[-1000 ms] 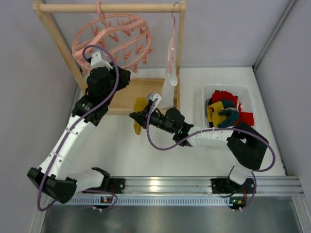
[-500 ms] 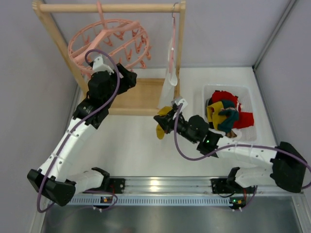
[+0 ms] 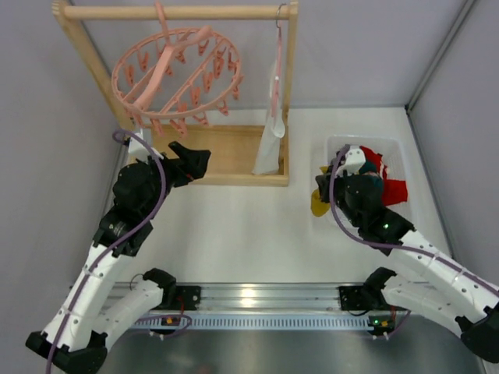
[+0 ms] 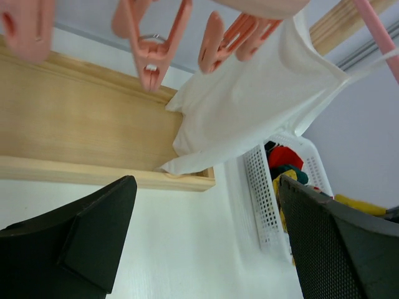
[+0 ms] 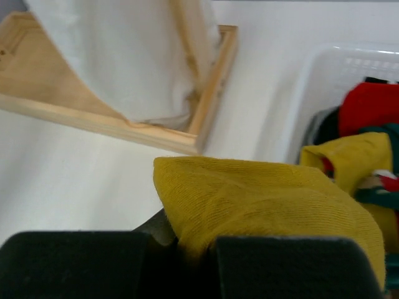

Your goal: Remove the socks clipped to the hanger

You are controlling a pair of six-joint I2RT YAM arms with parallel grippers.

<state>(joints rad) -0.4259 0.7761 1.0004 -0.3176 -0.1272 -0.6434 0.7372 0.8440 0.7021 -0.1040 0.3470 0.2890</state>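
The round pink hanger (image 3: 175,78) hangs from the wooden rack's top bar; no sock shows on its pegs (image 4: 149,57). My left gripper (image 3: 191,161) is below the ring and in front of it, open, with nothing between its fingers (image 4: 78,230). My right gripper (image 3: 323,185) is shut on a mustard yellow sock (image 3: 318,205) at the left rim of the white basket (image 3: 335,144). In the right wrist view the sock (image 5: 262,205) bulges up from between the pads. Red (image 3: 373,160), teal and yellow socks lie in the basket.
The wooden rack (image 3: 179,12) stands at the back left, its flat base (image 3: 234,152) on the table. A slim pink hanger with white cloth (image 3: 273,132) hangs at the rack's right post. Grey walls close in on both sides.
My right arm carried the yellow sock rightward from the rack's base to the basket's edge. My left gripper opened and drew down and away from the pink ring.
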